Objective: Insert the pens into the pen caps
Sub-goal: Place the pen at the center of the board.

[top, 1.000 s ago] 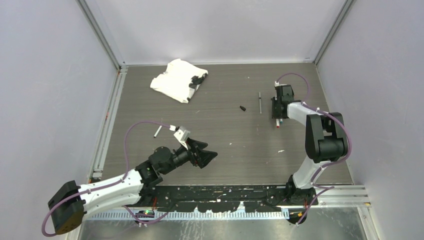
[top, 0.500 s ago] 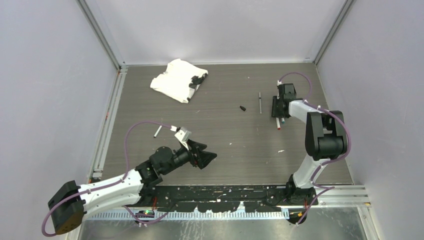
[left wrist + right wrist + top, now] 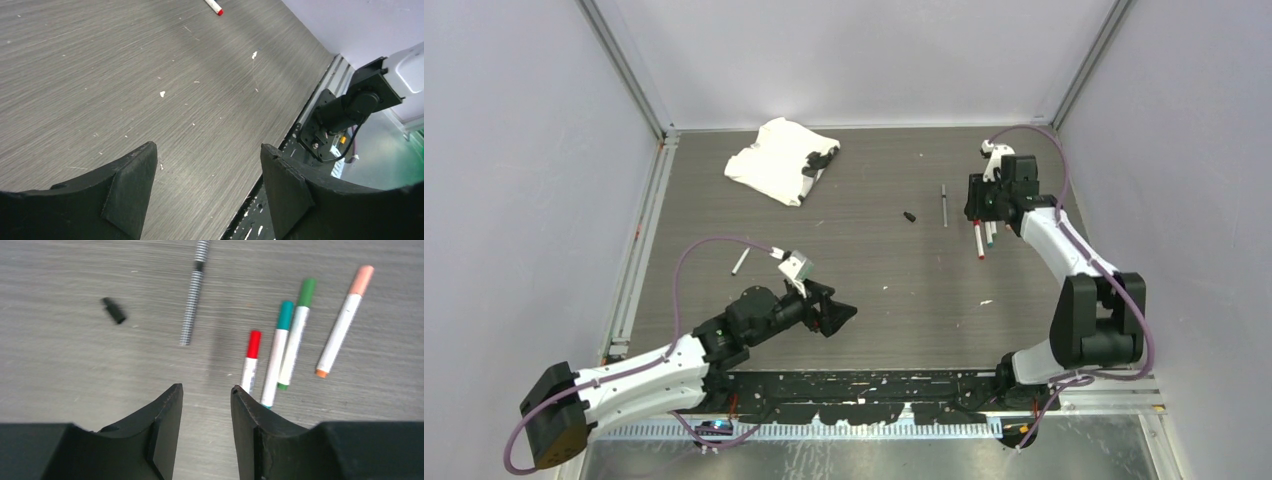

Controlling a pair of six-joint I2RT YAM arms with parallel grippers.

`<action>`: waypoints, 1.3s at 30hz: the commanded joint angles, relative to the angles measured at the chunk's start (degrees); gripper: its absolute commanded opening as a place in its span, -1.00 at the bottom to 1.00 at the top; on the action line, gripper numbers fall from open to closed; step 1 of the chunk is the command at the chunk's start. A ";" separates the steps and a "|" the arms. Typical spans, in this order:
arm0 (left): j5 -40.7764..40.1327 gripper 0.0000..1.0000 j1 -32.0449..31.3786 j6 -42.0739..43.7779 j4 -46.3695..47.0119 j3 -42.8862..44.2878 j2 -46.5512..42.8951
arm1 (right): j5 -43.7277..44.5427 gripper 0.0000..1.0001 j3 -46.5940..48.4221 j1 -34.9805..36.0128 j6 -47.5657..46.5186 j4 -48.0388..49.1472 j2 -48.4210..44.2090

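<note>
Progress: four white-barrelled marker pens (image 3: 276,357), capped red, teal, green and salmon, lie at 3 o'clock on the grey wood-grain table (image 3: 824,230); slim dark grey pen (image 3: 192,300) and stubby black plastic cap (image 3: 114,310) at its 9 o'clock not yet joined; right gripper (image 3: 206,390) and left gripper (image 3: 207,147) both released, empty

Four white-barrelled pens lie close together on the right side of the table (image 3: 874,260). They are roughly parallel and slightly fanned, and each has a coloured cap fitted on one end. The red pen (image 3: 250,362) has the teal pen (image 3: 276,357) just beside it. The green pen (image 3: 296,337) lies against or almost against the teal one, and the salmon pen (image 3: 341,325) sits a little apart. The slim grey pen (image 3: 192,295) lies uncapped to their left. The black cap (image 3: 114,310) lies alone further left, tilted. A lone pen (image 3: 740,262) lies diagonally, well apart on the left side.
</note>
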 commanded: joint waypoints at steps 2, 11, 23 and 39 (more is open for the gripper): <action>-4.56 0.58 0.40 5.10 -8.49 5.08 -0.40 | -17.30 -0.02 1.01 -0.92 -7.98 -5.62 -9.41; -12.34 0.88 3.65 10.62 -19.26 10.40 0.09 | -37.39 0.17 0.62 -2.46 -10.52 -9.83 -19.92; -9.38 0.87 27.00 8.20 -24.40 14.95 9.69 | -56.08 0.55 -7.60 -2.65 -8.45 -1.01 -25.72; -8.44 0.35 49.13 -0.02 -21.51 17.13 25.53 | -55.75 0.55 -7.78 -1.83 -8.89 -1.44 -24.18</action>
